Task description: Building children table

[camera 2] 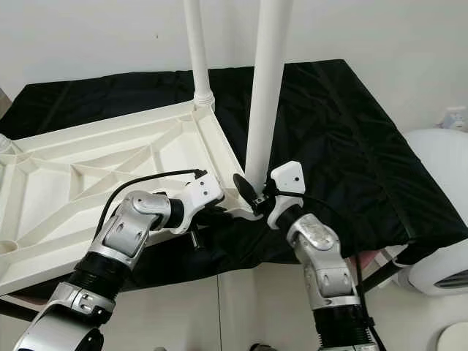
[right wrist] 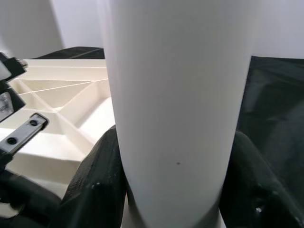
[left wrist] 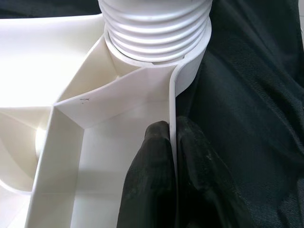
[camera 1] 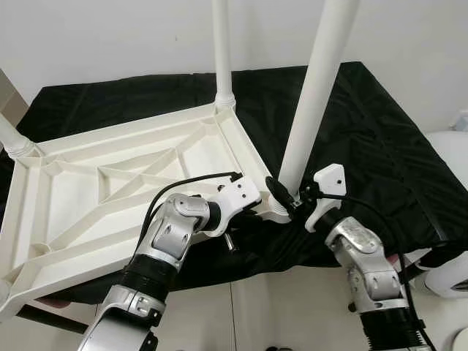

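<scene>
The tabletop [camera 1: 110,183] lies upside down on the black cloth [camera 1: 365,139], ribbed underside up, so the corner sockets face upward and the legs can go in from above. Near-right corner is the work point. My left gripper [left wrist: 172,156] is pinched on the tabletop's side rim just beside that corner: one finger inside the tray wall, the other outside against the cloth, w/ the thin wall clamped between them. Purpose, as I judge it: hold the top steady so it doesn't slide or spin while the leg is worked. My right gripper [right wrist: 175,190] has both fingers closed around the leg [camera 1: 314,95] low down, near its base, one pad each side of the tube. Low grip gives best control of the end at the socket; the leg stands upright w/ a slight tilt. The left wrist view shows the leg's ribbed, threaded-looking collar [left wrist: 156,28] sitting in the corner socket, several ribs exposed, so prob. not fully seated. Two other legs are fitted: far-right corner leg [camera 1: 221,44] and a far-left corner leg [camera 1: 11,135]. Risk: a tilted leg could cross-thread; straighten before driving it home.
</scene>
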Controlling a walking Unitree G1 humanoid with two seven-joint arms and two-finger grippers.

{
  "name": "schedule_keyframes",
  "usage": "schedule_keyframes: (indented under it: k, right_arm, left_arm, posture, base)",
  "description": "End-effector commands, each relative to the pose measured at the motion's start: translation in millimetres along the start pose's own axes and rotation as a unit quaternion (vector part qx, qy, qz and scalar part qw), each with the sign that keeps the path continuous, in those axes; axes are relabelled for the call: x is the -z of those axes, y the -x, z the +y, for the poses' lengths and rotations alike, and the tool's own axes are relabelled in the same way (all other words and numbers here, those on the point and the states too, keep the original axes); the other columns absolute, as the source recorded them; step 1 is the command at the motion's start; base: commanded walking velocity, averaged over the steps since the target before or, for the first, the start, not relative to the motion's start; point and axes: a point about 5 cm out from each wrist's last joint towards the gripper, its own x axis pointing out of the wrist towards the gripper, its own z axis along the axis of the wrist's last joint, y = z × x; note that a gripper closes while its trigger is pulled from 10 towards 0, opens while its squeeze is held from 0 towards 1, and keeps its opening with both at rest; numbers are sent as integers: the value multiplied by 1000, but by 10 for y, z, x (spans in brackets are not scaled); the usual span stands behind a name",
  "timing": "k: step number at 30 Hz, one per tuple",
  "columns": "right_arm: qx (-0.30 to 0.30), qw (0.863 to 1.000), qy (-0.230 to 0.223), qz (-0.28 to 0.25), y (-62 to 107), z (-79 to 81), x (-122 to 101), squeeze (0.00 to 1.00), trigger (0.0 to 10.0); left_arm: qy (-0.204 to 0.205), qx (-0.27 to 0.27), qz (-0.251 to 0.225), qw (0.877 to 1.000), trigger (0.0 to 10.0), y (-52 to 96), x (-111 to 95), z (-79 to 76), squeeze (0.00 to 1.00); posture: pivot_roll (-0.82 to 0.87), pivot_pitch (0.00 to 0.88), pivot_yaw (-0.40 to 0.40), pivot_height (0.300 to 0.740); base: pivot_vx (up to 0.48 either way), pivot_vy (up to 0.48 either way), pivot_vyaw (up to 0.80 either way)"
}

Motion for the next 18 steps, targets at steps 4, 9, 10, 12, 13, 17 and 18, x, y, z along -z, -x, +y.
schedule_keyframes:
  k: [4,9,10,12,13,17,18]
  right_arm:
    - [45,999,-21,10,-39,176,65,0,10000]
    - [107,994,-29,14,-73,274,85,0,10000]
    - [116,993,-31,15,-76,288,89,0,10000]
    - [131,991,-33,19,-79,306,100,0,10000]
    - [131,991,-33,19,-79,306,100,0,10000]
    - [179,983,-30,32,-93,385,148,0,10000]
    - [186,982,-31,35,-95,391,157,0,10000]
  left_arm:
    - [4,-96,-10,995,10000,-5,-11,99,0]
    - [3,-95,-11,995,10000,-8,-11,94,0]
    - [3,-95,-11,995,10000,-9,-11,93,0]
    - [3,-94,-11,995,10000,-11,-10,89,0]
    - [3,-94,-11,995,10000,-11,-10,89,0]
    - [4,-92,-11,996,10000,-19,-6,74,0]
    - [3,-92,-11,996,10000,-19,-4,74,0]
  posture:
    - [-136,139,85,740]
    - [-136,133,83,740]
    - [-136,133,83,740]
    - [-135,128,81,740]
    - [-135,128,81,740]
    - [-133,121,77,740]
    - [-132,120,77,740]
  base:
    - [0,0,0]
    - [0,0,0]
    - [0,0,0]
    - [0,0,0]
    - [0,0,0]
    - [0,0,0]
    - [0,0,0]
